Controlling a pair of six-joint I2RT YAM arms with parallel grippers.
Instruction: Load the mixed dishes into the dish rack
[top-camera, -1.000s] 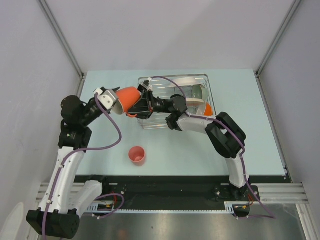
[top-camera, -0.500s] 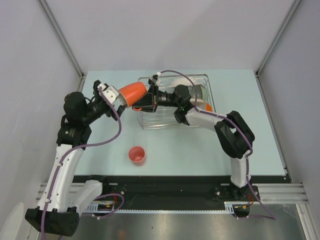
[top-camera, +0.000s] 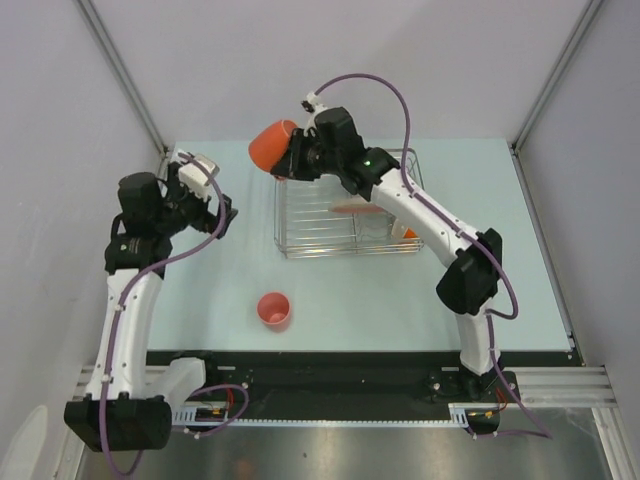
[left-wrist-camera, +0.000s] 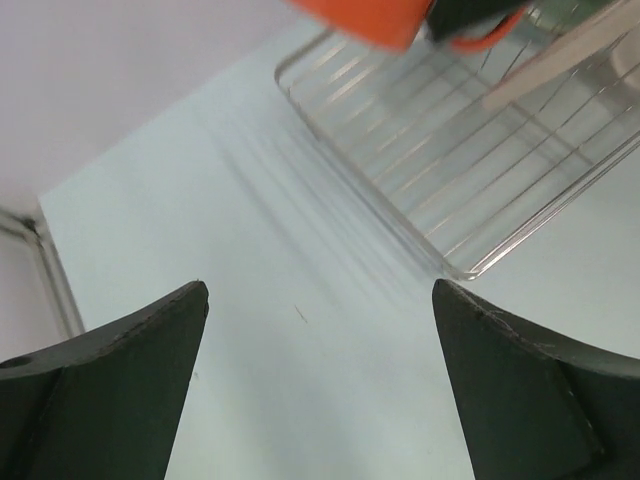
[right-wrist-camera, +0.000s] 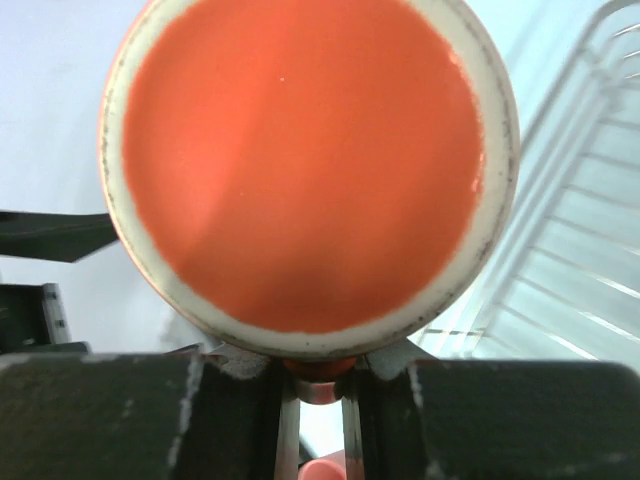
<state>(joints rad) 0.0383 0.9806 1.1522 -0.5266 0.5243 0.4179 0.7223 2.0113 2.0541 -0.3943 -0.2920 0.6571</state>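
Observation:
The orange-red mug (top-camera: 275, 145) hangs in the air over the far left corner of the silver wire dish rack (top-camera: 310, 215). My right gripper (top-camera: 298, 158) is shut on its handle. In the right wrist view the mug's round base (right-wrist-camera: 310, 160) fills the frame, and the handle sits pinched between the jaws of that gripper (right-wrist-camera: 318, 372). My left gripper (top-camera: 215, 205) is open and empty to the left of the rack, over bare table; its fingers (left-wrist-camera: 120, 390) stand wide apart. A pinkish cup (top-camera: 273, 309) stands upright on the table nearer the arms.
The right arm crosses above the rack and hides most of what is in it; a pinkish edge (top-camera: 357, 208) and an orange spot (top-camera: 410, 233) show beneath it. Grey walls close in the pale green table (top-camera: 480, 290) on three sides.
My left gripper opened, let go of the mug and drew back to the left. The right arm, still gripping the handle, carried the mug down and toward the rack's far left corner.

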